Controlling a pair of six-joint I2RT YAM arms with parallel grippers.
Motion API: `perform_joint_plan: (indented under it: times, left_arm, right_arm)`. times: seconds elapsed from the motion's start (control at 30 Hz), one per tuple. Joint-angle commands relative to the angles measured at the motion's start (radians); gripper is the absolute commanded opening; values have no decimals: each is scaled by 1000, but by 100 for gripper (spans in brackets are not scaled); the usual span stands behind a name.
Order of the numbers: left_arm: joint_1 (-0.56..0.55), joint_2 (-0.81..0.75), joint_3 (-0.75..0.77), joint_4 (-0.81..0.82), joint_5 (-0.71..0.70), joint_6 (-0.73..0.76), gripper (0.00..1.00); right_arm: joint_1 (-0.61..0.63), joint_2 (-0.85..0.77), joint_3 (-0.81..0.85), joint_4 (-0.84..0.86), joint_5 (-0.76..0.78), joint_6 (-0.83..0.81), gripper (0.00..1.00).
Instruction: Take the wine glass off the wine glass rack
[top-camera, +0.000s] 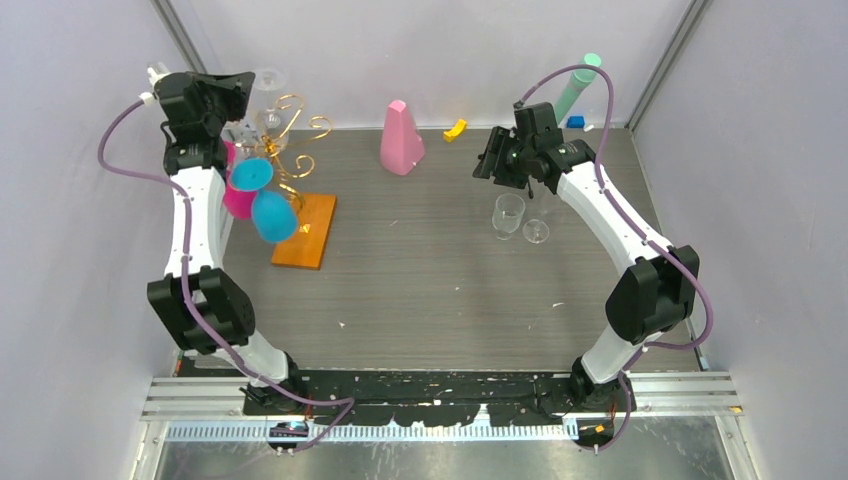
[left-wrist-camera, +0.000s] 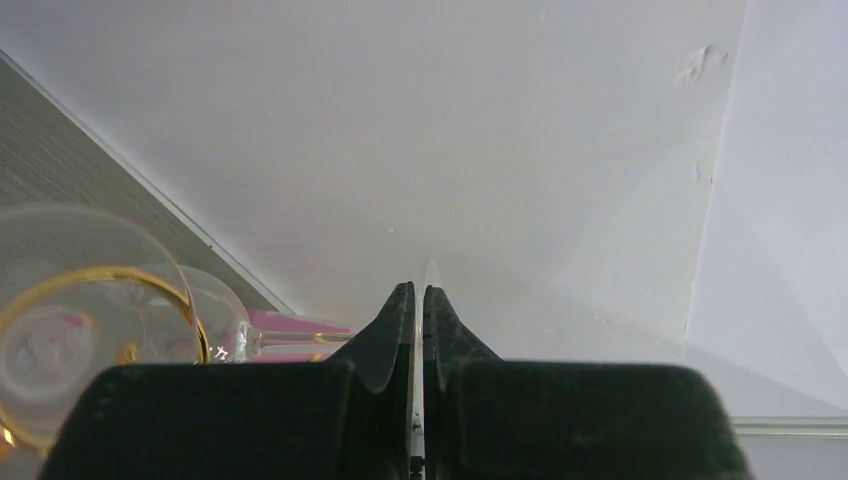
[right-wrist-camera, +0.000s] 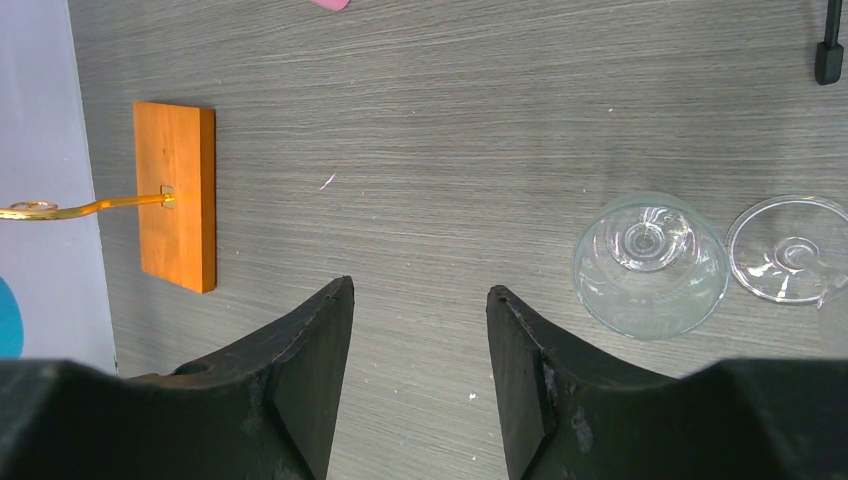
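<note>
At the upper left of the overhead view, the left claw is pinched nearly shut on the thin foot of the wine glass, its stem hanging beside the rack, while the right claw gapes empty at right.

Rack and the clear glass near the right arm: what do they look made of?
Rack: thin shiny gold wire, likely metal; its base is flat orange-brown, apparently varnished wood. Clear glass: transparent with bright glints, glass or clear plastic.
</note>
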Motion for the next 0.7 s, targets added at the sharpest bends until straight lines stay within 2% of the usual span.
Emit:
perform_joint_plan:
  times: [0.0, 0.27, 0.67]
  left_arm:
    - [-5, 65, 84, 163, 20, -24, 0]
    - [-46, 170, 208, 228, 103, -14, 0]
    - [-130, 173, 228, 294, 200, -36, 0]
  right_arm:
    - [-3, -25, 16, 35, -4, -4, 57]
    - [-3, -28, 13, 35, -1, -8, 58]
    - [-3, -65, -27, 85, -57, -10, 68]
